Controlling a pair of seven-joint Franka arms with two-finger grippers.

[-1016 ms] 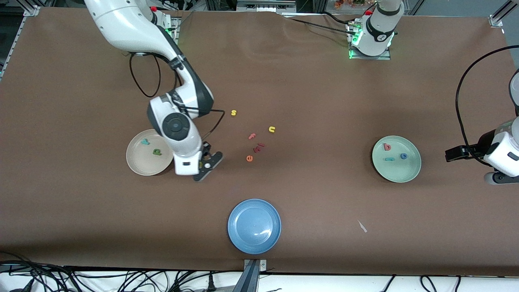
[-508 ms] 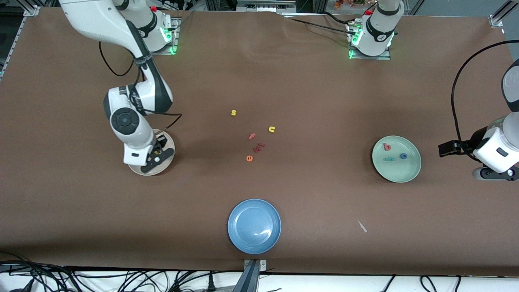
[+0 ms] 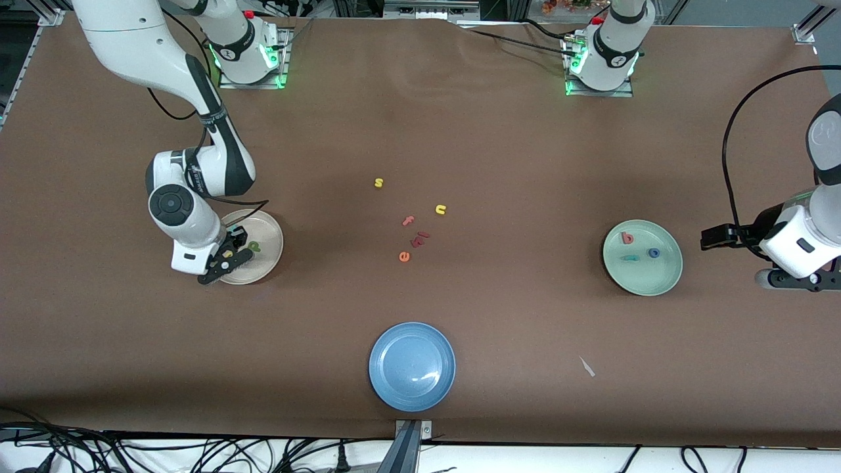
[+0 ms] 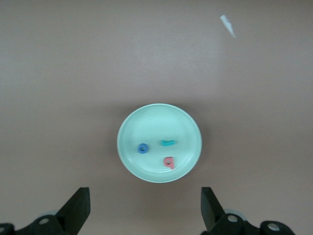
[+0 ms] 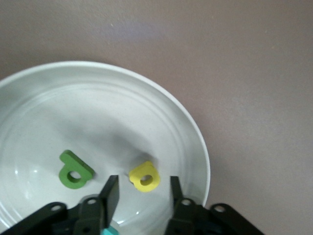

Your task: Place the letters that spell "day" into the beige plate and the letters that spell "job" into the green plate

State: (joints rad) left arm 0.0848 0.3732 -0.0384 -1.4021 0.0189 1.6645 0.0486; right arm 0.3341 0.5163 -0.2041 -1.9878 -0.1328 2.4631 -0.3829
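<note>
The beige plate [image 3: 272,240] [image 5: 98,68] lies toward the right arm's end of the table. My right gripper [image 3: 227,259] [image 5: 143,188] hangs low over it, open. The yellow a [image 3: 228,253] [image 5: 145,176] sits free between the fingers, touching neither. The dark green d [image 3: 254,247] [image 5: 75,171] lies beside it in the plate. A corner of the teal y [image 5: 108,231] peeks out under the gripper. The green plate [image 3: 642,286] [image 4: 124,127] holds the salmon b [image 3: 627,238] [image 4: 169,162], blue o [image 3: 654,252] [image 4: 142,148] and teal j [image 3: 631,258] [image 4: 168,143]. My left gripper [image 3: 798,280] [image 4: 145,200] waits open and empty beside that plate.
A blue plate [image 3: 412,366] lies near the front edge. Loose letters lie mid-table: a yellow s [image 3: 378,182], yellow n [image 3: 440,209], salmon f [image 3: 409,221], orange e [image 3: 404,256] and dark red pieces [image 3: 419,238]. A white scrap [image 3: 587,366] lies on the cloth.
My right arm swung from beside the beige plate to over it, and its jaws opened off the yellow a. The left arm drifted slightly.
</note>
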